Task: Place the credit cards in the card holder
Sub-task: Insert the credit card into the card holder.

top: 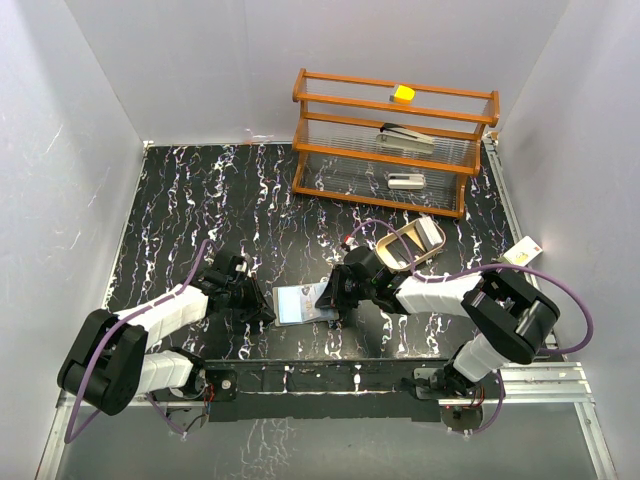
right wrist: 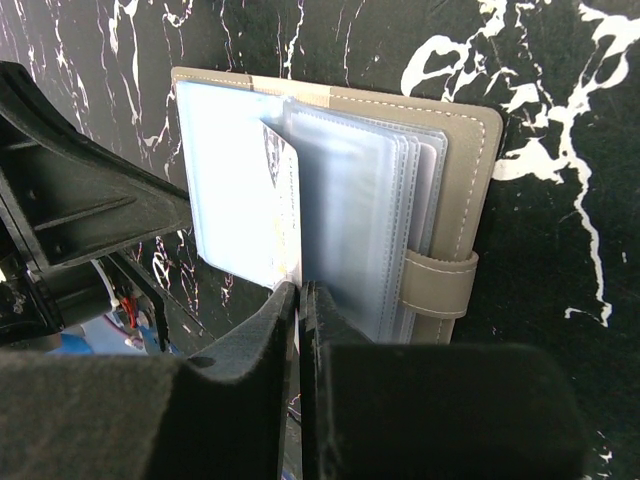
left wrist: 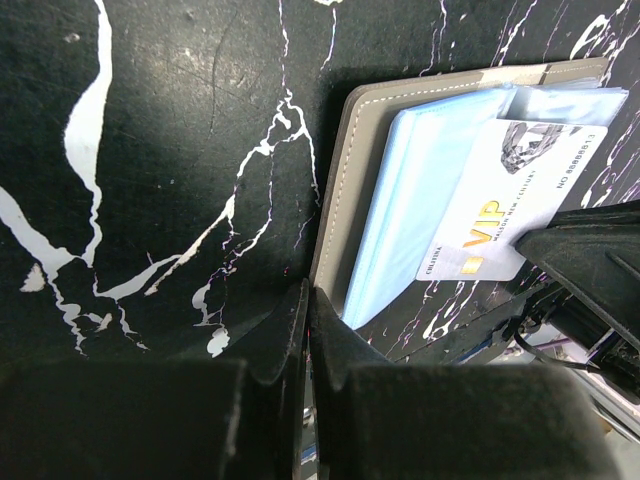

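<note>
Right gripper [right wrist: 298, 288], jaws pressed together, pinches the right end of the white card [left wrist: 510, 195] lying on the open holder [left wrist: 333, 190] at the table's [top: 200, 200] near middle, while the left gripper [left wrist: 308, 305], closed, pinches the holder's left edge.

Top cam: high, rearward, angled down. Wrist cams: close-up, facing each other, sharing the card holder [top: 298, 303] just past fingertips [left wrist: 285, 335].

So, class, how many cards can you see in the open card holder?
1: a white VIP card lying across the pale blue sleeves of the grey card holder. More may be hidden inside.
</note>
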Motion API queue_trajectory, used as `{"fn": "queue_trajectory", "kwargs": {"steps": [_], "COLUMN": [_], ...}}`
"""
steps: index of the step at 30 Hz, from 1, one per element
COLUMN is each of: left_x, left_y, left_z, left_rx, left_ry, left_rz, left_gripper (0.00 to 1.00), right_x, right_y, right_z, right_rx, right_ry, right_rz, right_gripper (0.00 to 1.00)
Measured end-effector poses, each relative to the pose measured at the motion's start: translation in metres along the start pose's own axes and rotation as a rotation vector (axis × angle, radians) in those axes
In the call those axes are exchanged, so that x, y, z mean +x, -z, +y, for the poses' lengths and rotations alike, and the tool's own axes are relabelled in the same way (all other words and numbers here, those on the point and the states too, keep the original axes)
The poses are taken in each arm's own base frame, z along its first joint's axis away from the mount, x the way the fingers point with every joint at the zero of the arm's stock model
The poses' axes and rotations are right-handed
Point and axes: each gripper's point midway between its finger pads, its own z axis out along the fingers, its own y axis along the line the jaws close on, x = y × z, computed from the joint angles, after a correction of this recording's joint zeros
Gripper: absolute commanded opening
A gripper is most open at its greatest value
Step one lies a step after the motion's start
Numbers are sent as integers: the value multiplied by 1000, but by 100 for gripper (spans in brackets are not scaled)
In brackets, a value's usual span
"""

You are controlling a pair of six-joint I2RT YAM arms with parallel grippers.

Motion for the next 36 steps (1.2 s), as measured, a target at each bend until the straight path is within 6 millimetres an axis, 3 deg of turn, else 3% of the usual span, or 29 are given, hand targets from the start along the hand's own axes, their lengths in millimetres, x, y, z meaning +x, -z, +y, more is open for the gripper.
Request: {"fn": "queue_trajectory", "kwargs": {"steps": [25, 29, 36], "left_x": [3, 3, 3], "left_y": [-3, -3, -3], "left_z": [-4, -4, -5], "left_rx": [40, 42, 48], "left_ry": [20, 24, 36], "left_rz": [6, 7, 6], "left_gripper": [0, 0, 0], "right_x": [-4, -4, 2], "right_y": [-2, -2, -8], "right_z": [-5, -5, 3], "right_rx": [15, 14, 19], "right_ry": [-10, -10, 16], "right_rz": [-32, -32, -8], "right_gripper": [4, 9, 27]}}
